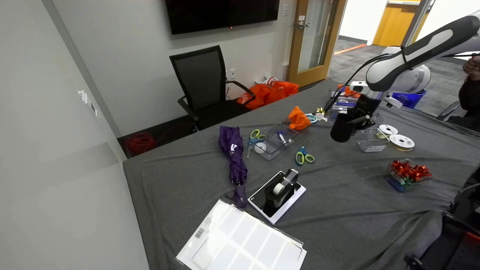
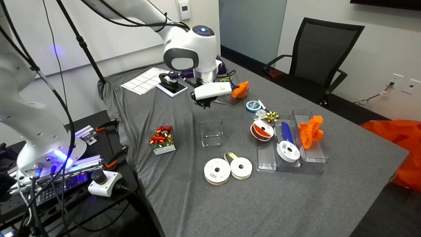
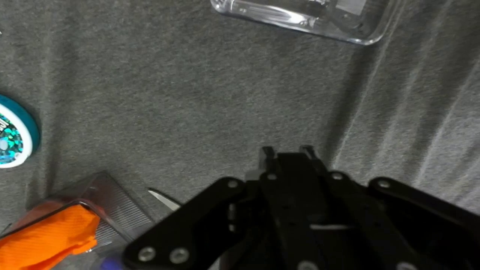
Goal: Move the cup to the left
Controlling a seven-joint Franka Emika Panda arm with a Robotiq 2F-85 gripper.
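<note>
"Is your hand (image 3: 288,153) busy?"

"Yes, I'm gripping the cup (image 1: 340,129); in an exterior view it shows between a pair of scissors (image 1: 302,150) and the tub (image 1: 362,141) (whether its base clears the tabletop (image 1: 348,187), I can't tell)."

"And the containers?"

"In an exterior view, a box (image 2: 164,150) is heaped with red, gold and green bows (image 2: 160,135). A divided tray (image 2: 266,159) carries a blue item (image 2: 286,131), one white spool (image 2: 288,151) and orange cloth (image 2: 309,132). Another tray (image 1: 276,149) holds pens (image 1: 282,137) and more orange cloth."

"How many of the rest?"

"Two pairs of scissors, one umbrella (image 1: 233,159), one tape dispenser (image 1: 277,195). Two spools (image 2: 217,170) lie side by side near the tub, and one red spool (image 2: 262,130) near the divided tray."

"Anything to read?"

"The umbrella bears a white letter like a V. A label sheet (image 1: 251,240) shows a barcode (image 1: 199,233). Tub and box each have a white label (image 1: 374,149), too small to read; the wrist view cuts off the lettered teal roll (image 3: 15,135)."
</note>
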